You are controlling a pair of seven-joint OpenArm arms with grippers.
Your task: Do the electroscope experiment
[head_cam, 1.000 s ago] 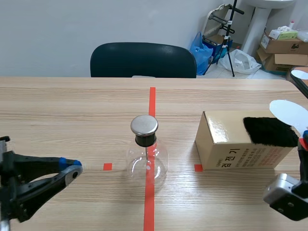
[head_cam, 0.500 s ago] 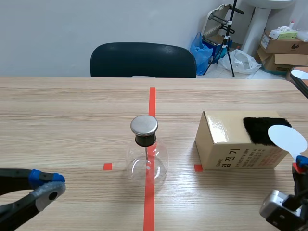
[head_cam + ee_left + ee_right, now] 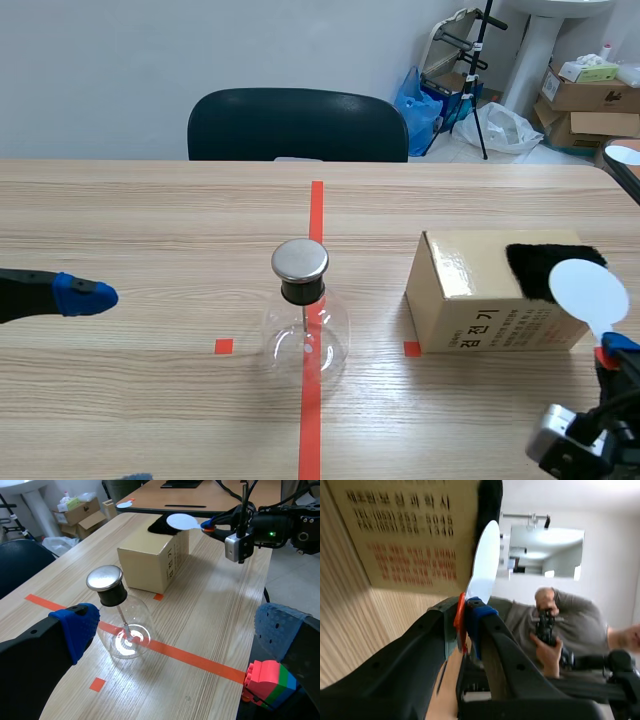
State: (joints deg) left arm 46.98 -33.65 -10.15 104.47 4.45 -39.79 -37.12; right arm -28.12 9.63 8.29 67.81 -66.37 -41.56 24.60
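I have the electroscope flask (image 3: 305, 325) at the middle of the table (image 3: 150, 220), the box (image 3: 470, 305) to its right and a chair (image 3: 297, 125) behind the far edge. A cloth patch (image 3: 535, 262) lies on the box's right end. On my side of it stands the disc paddle (image 3: 588, 292), pinched in my right gripper (image 3: 467, 614); my left gripper (image 3: 175, 630) sits well left of the flask.

Flask electroscope (image 3: 305, 335) on tape line; cardboard box (image 3: 465, 300) beside, black cloth (image 3: 540, 265) on top; right gripper (image 3: 614, 346) holds white disc (image 3: 590, 292).

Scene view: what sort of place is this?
Likely a lab or office workroom: a glass electroscope flask stands on a tape-marked table, with an office chair behind and cardboard boxes in the far corner.
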